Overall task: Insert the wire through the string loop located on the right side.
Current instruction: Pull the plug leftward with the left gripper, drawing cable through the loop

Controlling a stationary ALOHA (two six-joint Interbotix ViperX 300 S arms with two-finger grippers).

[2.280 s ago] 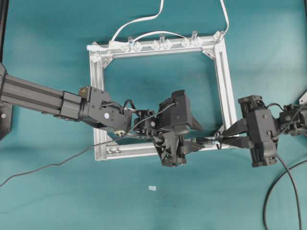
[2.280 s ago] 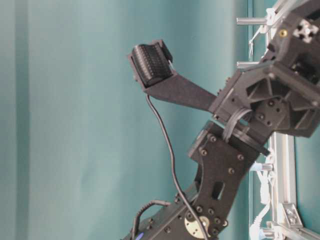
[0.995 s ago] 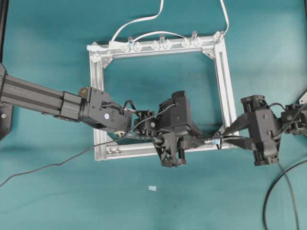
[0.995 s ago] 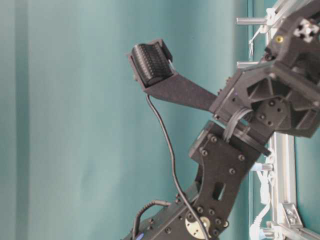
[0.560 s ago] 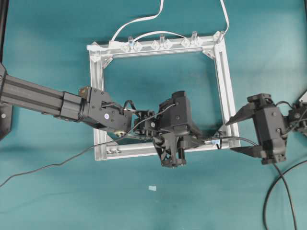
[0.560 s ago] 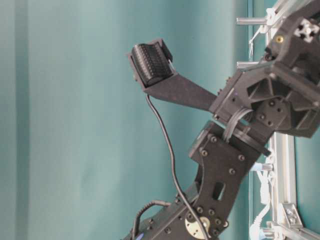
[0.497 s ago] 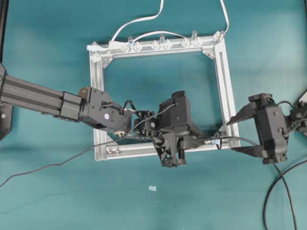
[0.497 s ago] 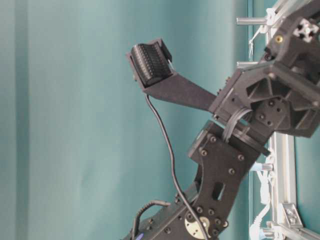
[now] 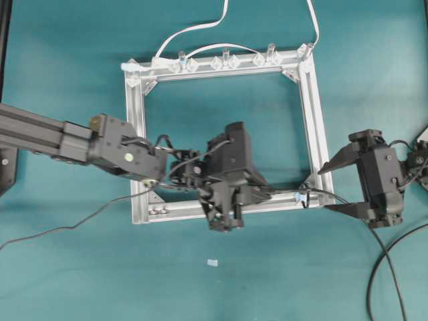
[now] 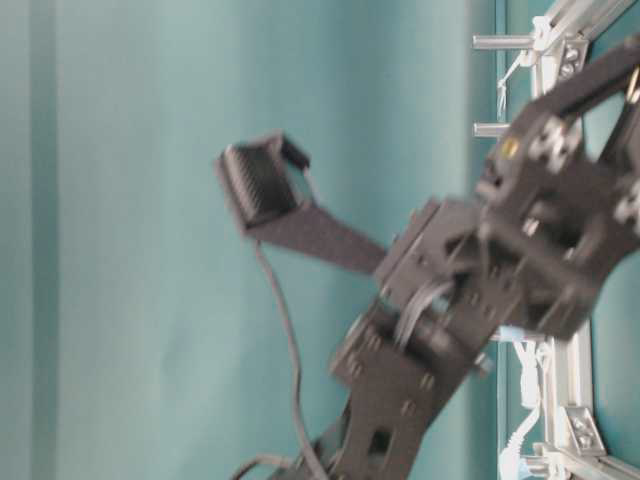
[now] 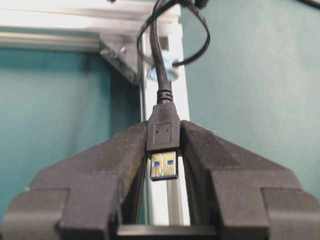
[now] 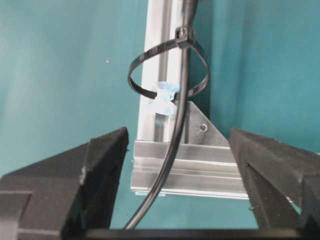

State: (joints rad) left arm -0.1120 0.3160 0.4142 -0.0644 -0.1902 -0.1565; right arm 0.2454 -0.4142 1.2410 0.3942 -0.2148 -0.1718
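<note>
My left gripper (image 9: 266,191) is shut on the wire's black-and-metal plug (image 11: 163,145), over the bottom bar of the square aluminium frame (image 9: 314,120). From the plug the wire (image 11: 159,65) runs through the string loop (image 11: 206,42) at the frame's bottom right corner. In the right wrist view the wire (image 12: 177,125) passes through that loop (image 12: 136,84) and drops toward the camera. Right of the corner, my right gripper (image 9: 326,189) stands wide open, with only the loose wire passing between its fingers (image 12: 105,155). Overhead, the loop (image 9: 304,194) is a small dark ring.
White cables (image 9: 194,30) and clear clips (image 9: 224,61) sit along the frame's top bar. A black cable (image 9: 67,227) trails off to the lower left, and the wire (image 9: 391,274) curves away at lower right. A small white scrap (image 9: 212,262) lies in front of the frame.
My right gripper has opened, let go of the wire and backed off to the right. The left gripper has moved left with the plug, drawing the wire through the loop.
</note>
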